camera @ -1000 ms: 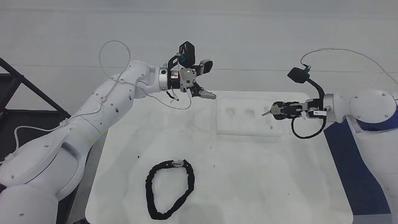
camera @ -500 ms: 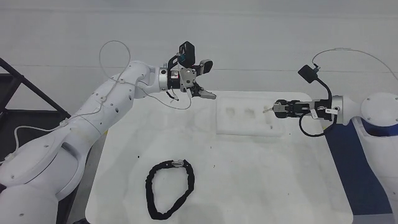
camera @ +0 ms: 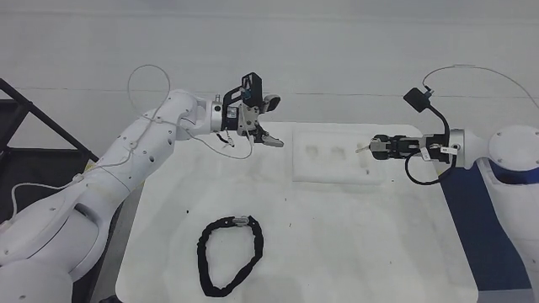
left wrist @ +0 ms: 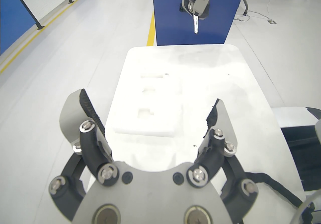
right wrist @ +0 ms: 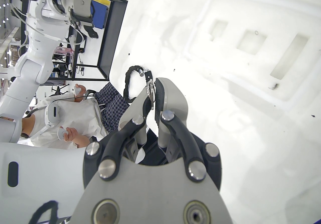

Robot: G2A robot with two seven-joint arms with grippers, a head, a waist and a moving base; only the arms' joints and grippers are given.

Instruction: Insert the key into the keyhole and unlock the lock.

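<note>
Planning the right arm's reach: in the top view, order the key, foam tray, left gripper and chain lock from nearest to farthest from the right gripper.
1. key, held in the right gripper.
2. foam tray, at its tip.
3. left gripper, beyond the tray.
4. chain lock, on the table's left.

White arms (camera: 135, 147), grey claw (left wrist: 149, 97), silver screws (left wrist: 107, 174)

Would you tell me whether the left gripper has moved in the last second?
Yes. The left gripper has shifted slightly toward the table's near side, judged against the foam tray.
</note>
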